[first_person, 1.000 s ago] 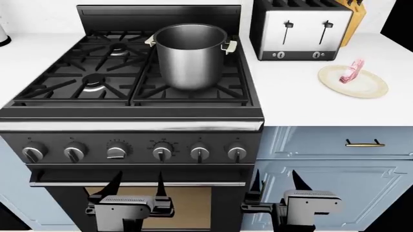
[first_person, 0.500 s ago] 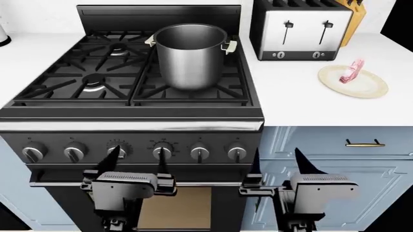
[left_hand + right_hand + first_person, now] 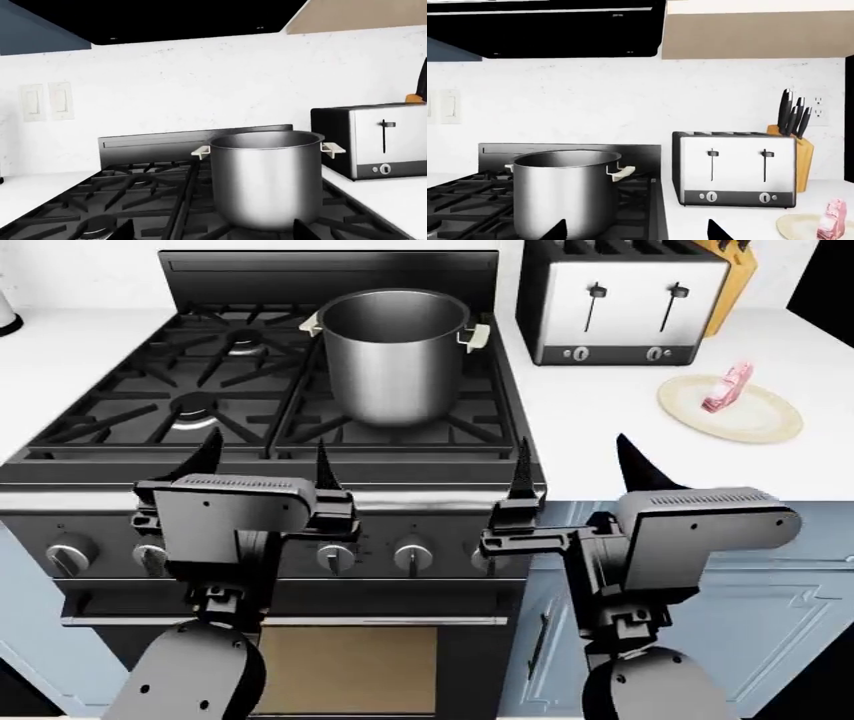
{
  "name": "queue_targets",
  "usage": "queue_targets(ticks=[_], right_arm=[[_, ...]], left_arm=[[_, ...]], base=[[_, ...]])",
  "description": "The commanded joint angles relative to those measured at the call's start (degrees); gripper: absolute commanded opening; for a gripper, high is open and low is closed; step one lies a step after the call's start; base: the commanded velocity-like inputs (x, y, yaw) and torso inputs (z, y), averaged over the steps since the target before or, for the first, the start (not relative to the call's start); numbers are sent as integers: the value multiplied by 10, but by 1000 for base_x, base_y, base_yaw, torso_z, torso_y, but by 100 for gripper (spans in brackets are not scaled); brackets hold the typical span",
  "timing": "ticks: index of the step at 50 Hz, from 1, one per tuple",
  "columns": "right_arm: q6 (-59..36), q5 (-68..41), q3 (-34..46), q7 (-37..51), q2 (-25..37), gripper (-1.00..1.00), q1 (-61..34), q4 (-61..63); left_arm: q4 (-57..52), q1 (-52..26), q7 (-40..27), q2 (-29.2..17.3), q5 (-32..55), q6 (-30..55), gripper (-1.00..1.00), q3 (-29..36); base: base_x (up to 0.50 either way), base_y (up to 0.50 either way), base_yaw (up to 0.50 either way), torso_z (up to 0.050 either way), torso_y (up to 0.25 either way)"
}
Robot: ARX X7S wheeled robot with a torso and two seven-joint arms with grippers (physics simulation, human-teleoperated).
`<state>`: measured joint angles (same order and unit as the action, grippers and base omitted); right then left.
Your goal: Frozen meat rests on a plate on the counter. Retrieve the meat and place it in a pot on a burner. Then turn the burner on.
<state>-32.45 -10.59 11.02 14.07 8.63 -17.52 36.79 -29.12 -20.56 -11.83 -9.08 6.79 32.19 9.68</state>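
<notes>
Starting from the biggest thing, you have the smooth white counter point(image 3: 627, 455) beside the black stove, and the tall brushed-steel stockpot point(image 3: 395, 355) stands on the front right burner grate, nothing visible inside it. To the right on the counter, in front of the boxy silver toaster point(image 3: 623, 300), lies the round cream plate with gold-tan rim point(image 3: 761, 420). The small pink ridged chunk of frozen meat point(image 3: 729, 389) stands on the far part of this plate, well apart from both arms.

Your left gripper point(image 3: 262, 462) and right gripper point(image 3: 582, 472) hover at the stove's front edge, both with fingers spread apart and holding nothing.

I judge the meat is light, stiff and probably slippery because frozen. Take it with the right gripper across its narrow sides, low near the plate, so it does not tip or slide out.
</notes>
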Motion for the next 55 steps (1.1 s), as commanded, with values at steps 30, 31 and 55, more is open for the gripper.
queue_targets(ticks=[30, 31, 55], right_arm=[[-102, -7, 10, 40, 8, 100, -83, 17], [-102, -8, 9, 41, 8, 100, -83, 17], [-113, -28, 1, 47, 16, 100, -86, 38]], left_arm=[[-21, -64, -11, 1, 48, 51, 100, -20], [-20, -64, -12, 1, 48, 50, 100, -20], [-15, -64, -22, -6, 53, 42, 100, -10]], base=[[10, 0, 0, 0, 0], [51, 0, 0, 0, 0], [76, 0, 0, 0, 0]])
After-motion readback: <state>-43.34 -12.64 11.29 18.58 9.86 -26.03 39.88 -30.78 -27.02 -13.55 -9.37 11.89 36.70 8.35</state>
